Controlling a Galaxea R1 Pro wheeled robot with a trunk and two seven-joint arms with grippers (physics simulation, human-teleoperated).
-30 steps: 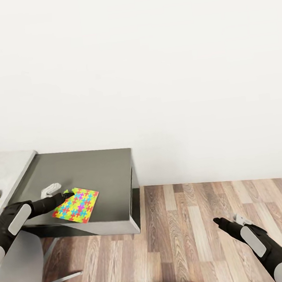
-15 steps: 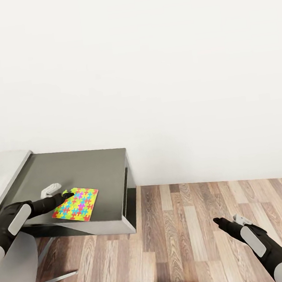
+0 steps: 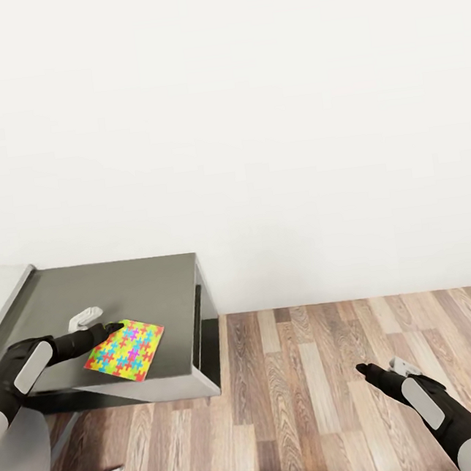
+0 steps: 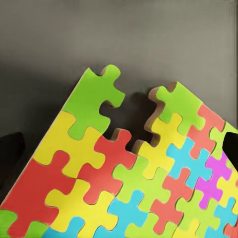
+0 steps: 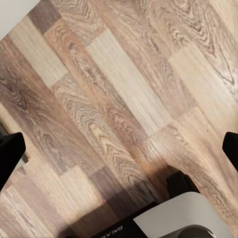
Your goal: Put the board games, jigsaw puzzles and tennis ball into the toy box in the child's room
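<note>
A bright multicoloured jigsaw puzzle sheet (image 3: pixel 125 341) lies near the front edge of the low dark grey side unit (image 3: pixel 145 283) of the table. The black left gripper (image 3: pixel 103 328) touches its far corner; whether its jaws pinch the sheet cannot be told. The black right gripper (image 3: pixel 370 370) hangs over the wood-plank floor (image 3: pixel 307 396), jaws spread and empty.
</note>
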